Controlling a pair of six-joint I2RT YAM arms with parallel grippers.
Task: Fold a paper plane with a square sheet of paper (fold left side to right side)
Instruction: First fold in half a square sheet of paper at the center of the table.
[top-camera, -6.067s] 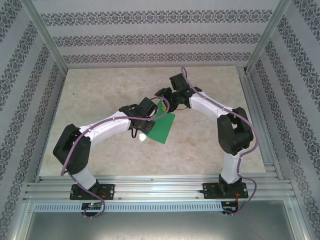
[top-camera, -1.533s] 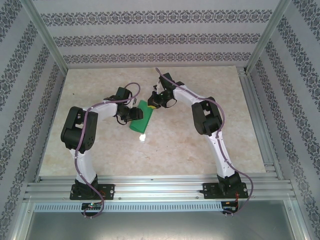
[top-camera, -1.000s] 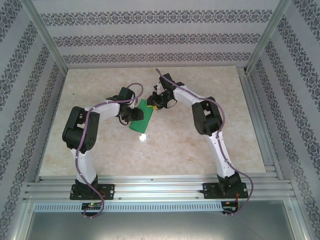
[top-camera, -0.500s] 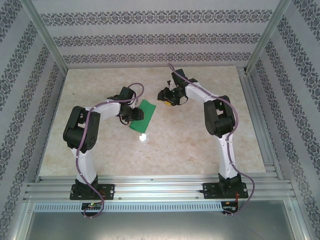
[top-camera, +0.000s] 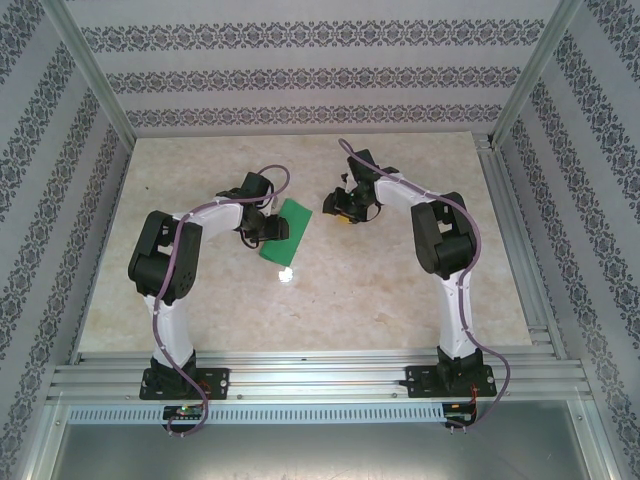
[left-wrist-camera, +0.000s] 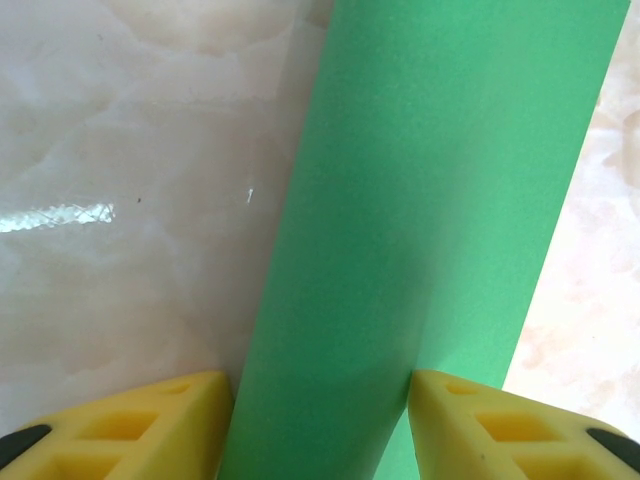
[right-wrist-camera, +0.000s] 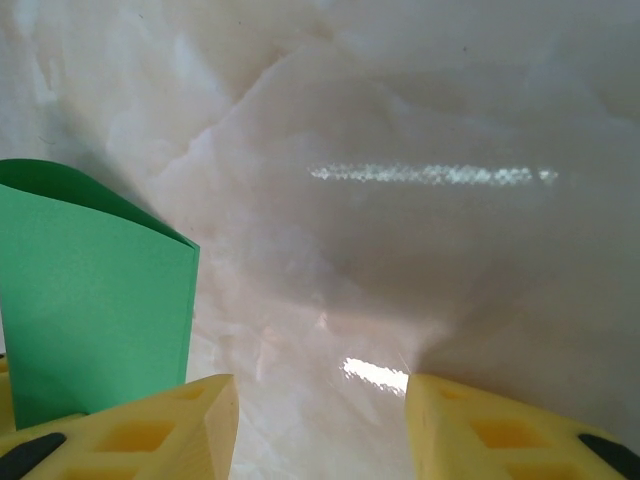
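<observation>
Marble-look table (top-camera: 420, 300), seen from above. The right arm (top-camera: 440, 235) has swung away. A second ago it met the paper; now the right gripper (right-wrist-camera: 320, 388) hangs well apart to the paper's right, fingers spread and empty. The square sheet of paper (top-camera: 294, 228), wider six seconds ago, lies as a narrow folded strip left of centre. The left gripper (left-wrist-camera: 320, 392) stays at it, fingers flanking the strip; whether they pinch it cannot be told.
</observation>
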